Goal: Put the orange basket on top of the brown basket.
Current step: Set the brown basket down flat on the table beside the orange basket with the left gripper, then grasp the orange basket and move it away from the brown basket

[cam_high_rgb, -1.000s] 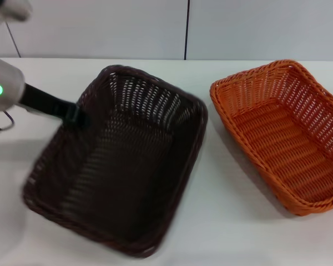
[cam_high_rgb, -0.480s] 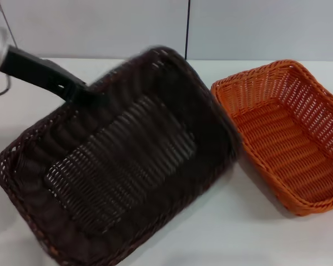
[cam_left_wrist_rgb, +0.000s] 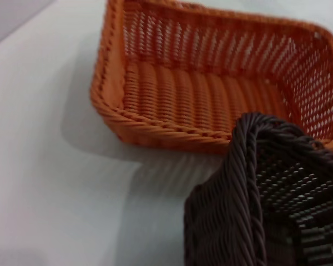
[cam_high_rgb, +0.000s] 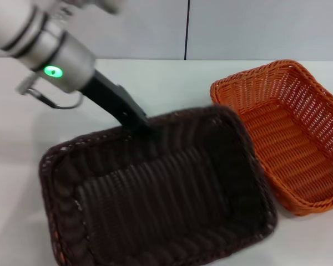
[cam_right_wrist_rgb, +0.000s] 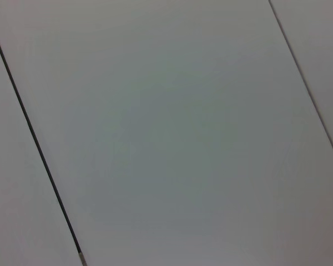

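The brown basket [cam_high_rgb: 155,194] hangs in the air at the front middle, its right end close to the orange basket [cam_high_rgb: 288,133]. My left gripper [cam_high_rgb: 139,126] is shut on the brown basket's far rim and holds it off the table. The orange basket stands on the table at the right, open side up and with nothing in it. The left wrist view shows the orange basket [cam_left_wrist_rgb: 211,94] just beyond a corner of the brown basket [cam_left_wrist_rgb: 250,210]. My right gripper is out of view; its wrist view shows only wall panels.
The white table [cam_high_rgb: 172,83] runs back to a pale panelled wall [cam_high_rgb: 238,27] with a dark vertical seam. The orange basket's right end reaches the picture's right edge.
My left arm has swung right and risen, carrying the brown basket off the table and toward the orange basket. The orange basket has not moved.
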`<state>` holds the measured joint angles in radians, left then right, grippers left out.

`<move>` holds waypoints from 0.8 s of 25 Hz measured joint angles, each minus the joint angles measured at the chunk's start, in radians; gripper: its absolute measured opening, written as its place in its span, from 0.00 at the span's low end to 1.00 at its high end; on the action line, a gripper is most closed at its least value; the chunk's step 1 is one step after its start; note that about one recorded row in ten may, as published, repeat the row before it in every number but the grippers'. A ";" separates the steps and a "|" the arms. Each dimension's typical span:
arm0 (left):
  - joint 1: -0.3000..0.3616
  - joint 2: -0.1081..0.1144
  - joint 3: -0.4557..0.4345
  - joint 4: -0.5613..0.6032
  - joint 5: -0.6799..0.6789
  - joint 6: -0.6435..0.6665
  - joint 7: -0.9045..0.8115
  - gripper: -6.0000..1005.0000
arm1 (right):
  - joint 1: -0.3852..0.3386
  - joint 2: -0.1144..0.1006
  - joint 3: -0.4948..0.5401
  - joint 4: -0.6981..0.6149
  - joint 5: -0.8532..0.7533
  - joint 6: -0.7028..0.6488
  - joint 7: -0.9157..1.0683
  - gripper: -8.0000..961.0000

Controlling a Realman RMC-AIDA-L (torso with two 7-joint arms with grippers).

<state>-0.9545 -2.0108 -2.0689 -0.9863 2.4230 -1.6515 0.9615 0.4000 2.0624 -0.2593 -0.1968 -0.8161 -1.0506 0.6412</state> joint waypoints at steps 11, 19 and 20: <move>-0.039 -0.055 0.187 0.027 0.013 0.168 0.069 0.20 | -0.003 0.001 -0.002 0.003 -0.005 0.006 0.000 0.76; 0.083 -0.050 0.216 -0.153 -0.062 0.271 0.059 0.32 | -0.018 0.003 -0.001 0.004 -0.003 0.004 0.003 0.76; 0.083 -0.050 0.216 -0.153 -0.062 0.271 0.059 0.36 | -0.022 0.003 -0.002 0.003 -0.003 -0.001 0.006 0.76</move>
<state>-0.8712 -2.0610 -1.8525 -1.1394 2.3608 -1.3809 1.0201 0.3785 2.0652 -0.2612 -0.1937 -0.8193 -1.0511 0.6476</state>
